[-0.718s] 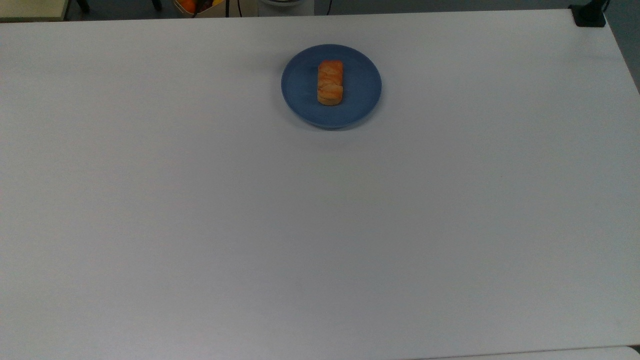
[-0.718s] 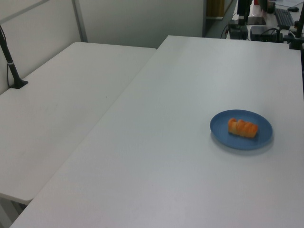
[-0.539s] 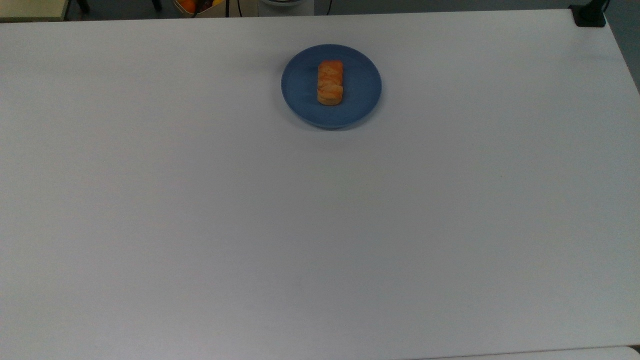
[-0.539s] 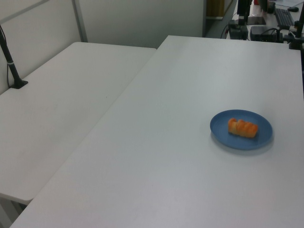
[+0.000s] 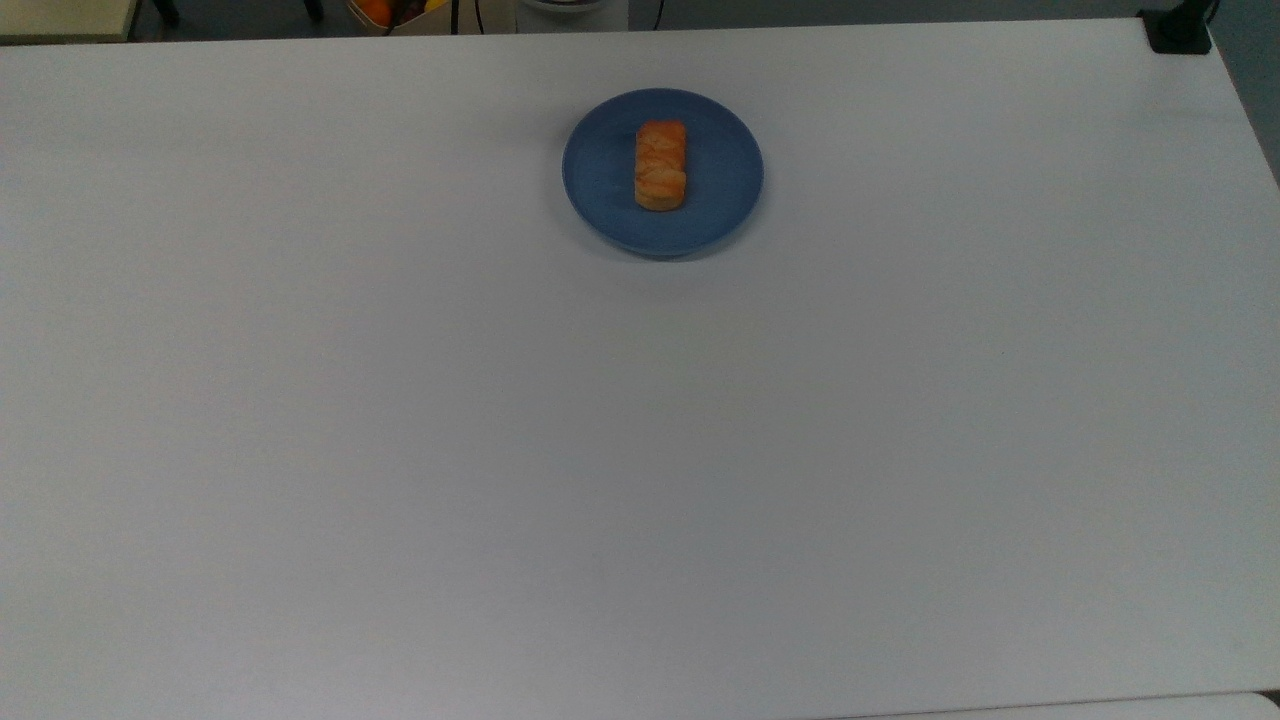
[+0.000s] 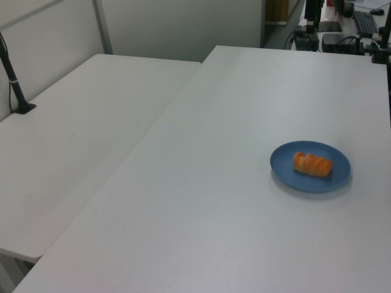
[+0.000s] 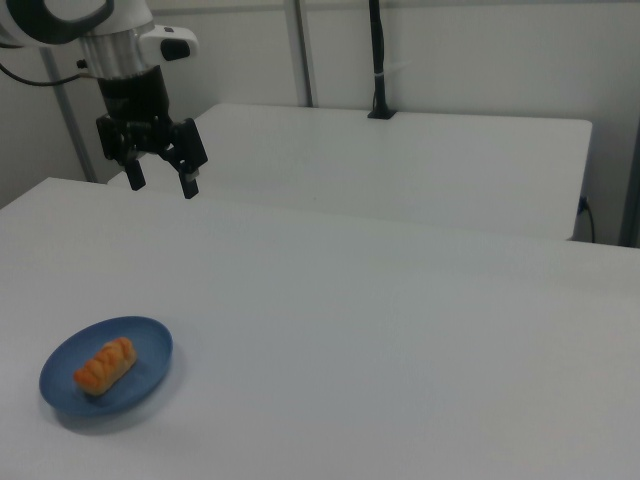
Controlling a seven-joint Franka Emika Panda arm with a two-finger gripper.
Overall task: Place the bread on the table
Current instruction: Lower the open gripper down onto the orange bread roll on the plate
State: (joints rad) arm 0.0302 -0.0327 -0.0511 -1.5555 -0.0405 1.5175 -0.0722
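Observation:
The bread [image 5: 660,165] is a small golden-orange loaf lying on a round blue plate [image 5: 600,200] near the far middle of the white table [image 5: 640,450]. The left view has the bread [image 6: 312,165] on the plate [image 6: 287,168] at its right side. In the right view the bread [image 7: 104,364] rests on the plate [image 7: 150,375] at the lower left. My gripper [image 7: 161,183] hangs open high above the table in the right view, up and to the right of the plate, with nothing between its black fingers.
A second white table [image 6: 73,140] adjoins on the left view's left, with a black pole [image 6: 13,79] clamped to it. A black clamp [image 5: 1178,30] sits at the table's far right corner in the top view. Equipment [image 6: 342,27] stands beyond the far edge.

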